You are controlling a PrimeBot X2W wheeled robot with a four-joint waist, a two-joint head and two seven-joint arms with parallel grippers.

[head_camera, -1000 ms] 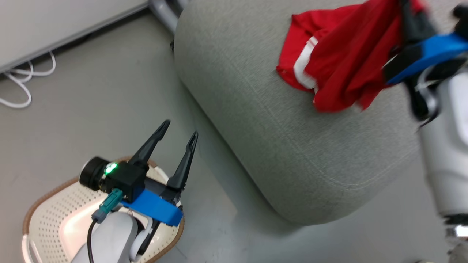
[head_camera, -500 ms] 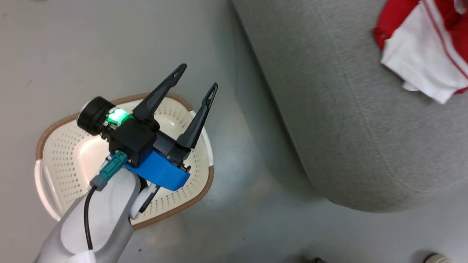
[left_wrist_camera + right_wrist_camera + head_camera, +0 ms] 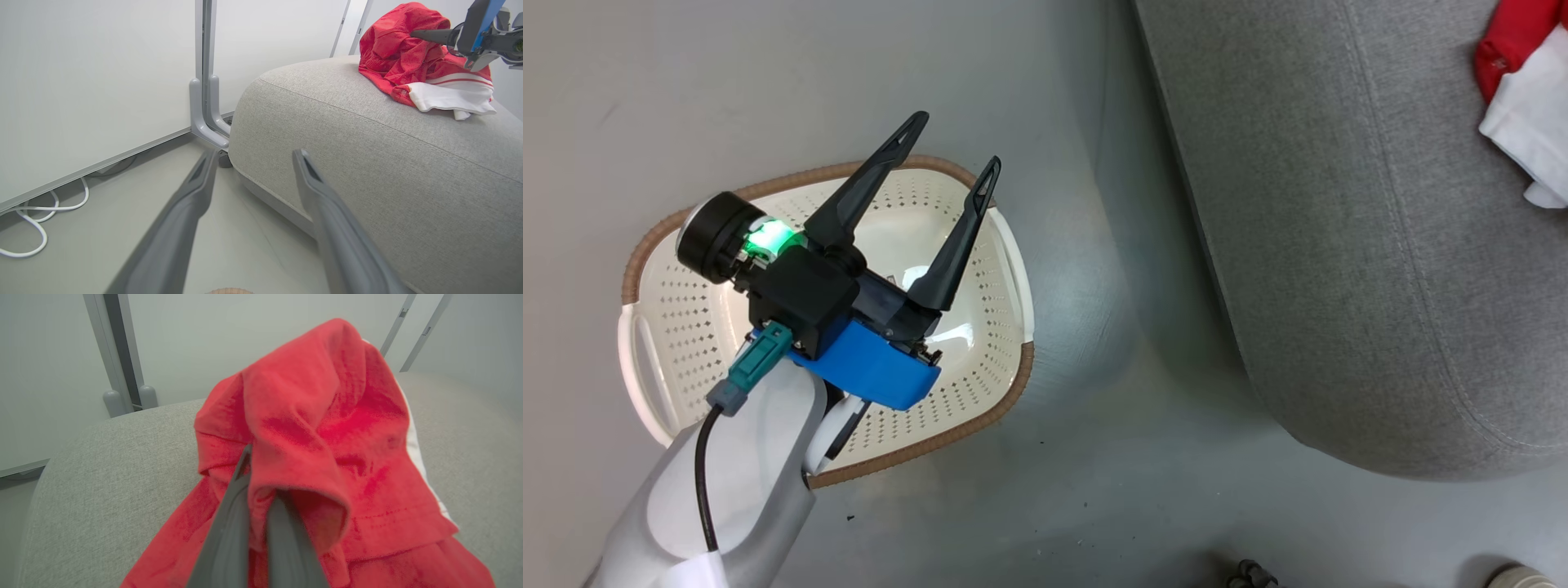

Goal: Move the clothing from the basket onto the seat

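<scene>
In the head view the left gripper (image 3: 956, 140) hangs above the basket (image 3: 678, 327), its two fingers spread wide with nothing between them. The basket stands on the grey floor (image 3: 1013, 82) just beside the seat (image 3: 1339, 245), where an edge of the clothing (image 3: 1527, 131) lies at the top right. In the left wrist view the red and white clothing is heaped on top of the seat and the right gripper (image 3: 421, 36) touches its red part. In the right wrist view the fingers of this gripper are close together and pinch a fold of the red cloth.
</scene>
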